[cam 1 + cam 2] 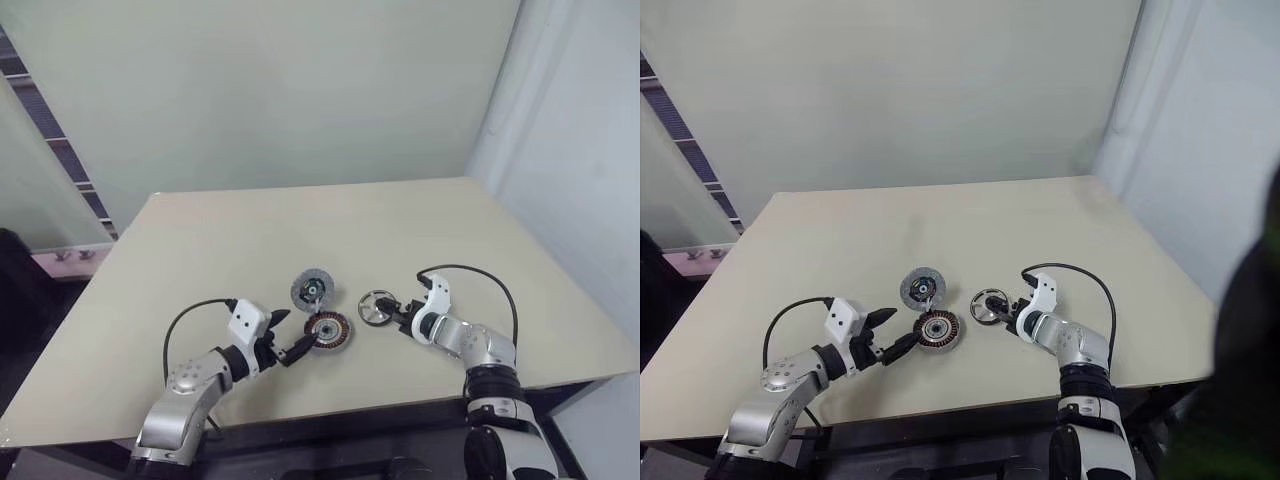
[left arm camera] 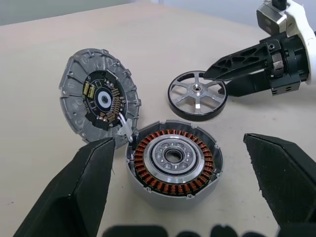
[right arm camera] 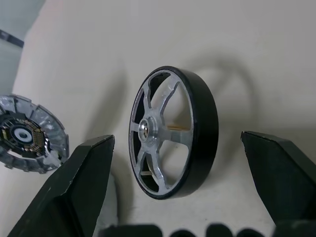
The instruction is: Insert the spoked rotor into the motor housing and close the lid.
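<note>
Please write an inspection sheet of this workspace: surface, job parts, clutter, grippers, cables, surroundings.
Surface: beige table, bare apart from the parts.
Job's things: motor housing lies flat, copper windings exposed, nothing inserted; lid open, tilted up, touching the housing's rim; spoked rotor lies flat beside the housing, apart from it.
Clutter: nothing seen.
Grippers: left gripper open, at the housing, holding nothing; right gripper open, at the rotor, not yet closed on it.
Cables: one black cable looped at the left wrist, another at the right.
Surroundings: pale wall behind the table.
</note>
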Available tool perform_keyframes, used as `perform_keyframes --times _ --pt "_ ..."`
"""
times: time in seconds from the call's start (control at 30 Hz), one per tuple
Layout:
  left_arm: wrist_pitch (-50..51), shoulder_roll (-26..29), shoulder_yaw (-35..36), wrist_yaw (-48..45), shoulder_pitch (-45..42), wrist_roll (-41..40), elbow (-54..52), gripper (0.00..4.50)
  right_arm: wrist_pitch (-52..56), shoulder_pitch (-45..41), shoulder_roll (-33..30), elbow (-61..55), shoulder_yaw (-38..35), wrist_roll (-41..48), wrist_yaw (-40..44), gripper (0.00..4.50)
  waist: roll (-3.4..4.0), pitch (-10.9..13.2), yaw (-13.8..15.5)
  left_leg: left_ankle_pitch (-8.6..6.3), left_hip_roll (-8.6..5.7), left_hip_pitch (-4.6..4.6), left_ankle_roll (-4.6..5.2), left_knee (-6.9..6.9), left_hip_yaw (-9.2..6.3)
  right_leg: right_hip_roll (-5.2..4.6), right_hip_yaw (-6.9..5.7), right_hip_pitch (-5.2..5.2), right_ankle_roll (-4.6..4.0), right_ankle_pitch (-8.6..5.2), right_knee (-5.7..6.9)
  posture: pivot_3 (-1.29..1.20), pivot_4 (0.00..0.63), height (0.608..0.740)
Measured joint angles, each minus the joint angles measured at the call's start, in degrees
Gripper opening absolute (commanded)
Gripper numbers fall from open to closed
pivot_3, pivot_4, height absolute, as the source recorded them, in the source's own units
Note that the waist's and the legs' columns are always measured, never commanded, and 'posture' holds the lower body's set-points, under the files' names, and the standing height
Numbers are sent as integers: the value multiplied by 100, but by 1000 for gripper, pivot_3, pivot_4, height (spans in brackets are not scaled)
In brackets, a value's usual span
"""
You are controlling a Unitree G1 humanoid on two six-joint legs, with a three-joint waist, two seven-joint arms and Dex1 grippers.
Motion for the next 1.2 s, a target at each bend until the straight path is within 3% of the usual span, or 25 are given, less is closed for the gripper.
perform_keyframes --times 0.07,0.4,0.9,1.2 --pt "0 0 0 2 0 1 0 4500 0 0 31 80 -50 80 -54 3908 0 0 -1 0 0 0 0 -1 0 0 0 0 0 0 0 0 0 740" --pt "-1 0 2 9 16 1 -1 4500 36 1 46 119 -225 229 -276 432 3 2 -2 0 0 0 0 0 0 0 0 0 0 0 0 0 0 740" --pt "-2 115 94 -4 37 -11 4 4500 715 4 171 -160 -651 1134 -360 374 30 19 -8 0 1 -3 1 -1 0 0 0 -5 0 0 -1 0 0 740" --pt "79 269 323 -76 253 -57 27 4500 1231 39 661 -1141 -31 1416 -369 374 36 23 -41 0 3 -37 1 -3 -4 1 -3 -40 0 0 3 0 0 740"
